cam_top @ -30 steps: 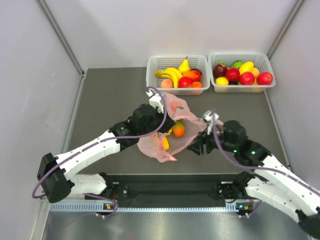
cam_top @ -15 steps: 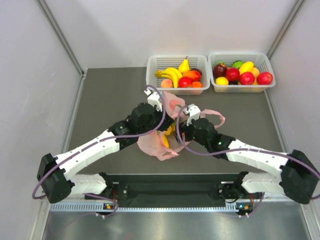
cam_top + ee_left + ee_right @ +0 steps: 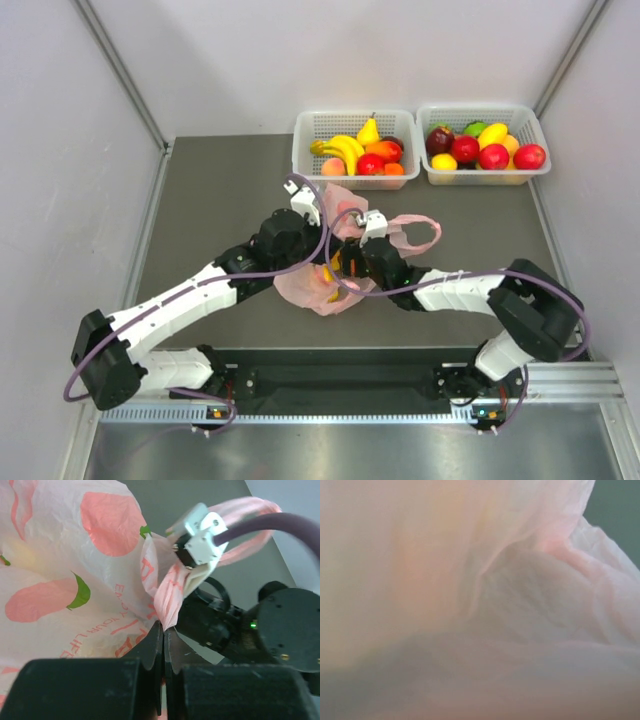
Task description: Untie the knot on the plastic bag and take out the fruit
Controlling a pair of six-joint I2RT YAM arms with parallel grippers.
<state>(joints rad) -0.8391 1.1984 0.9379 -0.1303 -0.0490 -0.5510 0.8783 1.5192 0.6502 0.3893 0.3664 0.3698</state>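
The pink plastic bag (image 3: 305, 290) lies mid-table with its mouth open toward the right. My left gripper (image 3: 163, 630) is shut on a pinch of the bag's film at the mouth edge and holds it up; in the top view it (image 3: 322, 220) is at the bag's far side. My right gripper (image 3: 346, 266) reaches inside the bag mouth and its open fingers show in the top view; the right wrist view shows only pink film (image 3: 530, 595) close up. A yellow fruit (image 3: 329, 275) peeks out beside it. A handle loop (image 3: 420, 236) lies open to the right. No tied knot shows.
Two white baskets stand at the back: the left basket (image 3: 303, 150) holds a banana, a pear and red and orange fruits, and the right basket (image 3: 541, 135) holds red, yellow and green fruits. The right arm's body (image 3: 285, 625) is close to my left fingers.
The right arm has swung left and pushed its gripper into the bag mouth, covering the orange fruit that showed before. The left gripper has kept its hold on the bag.
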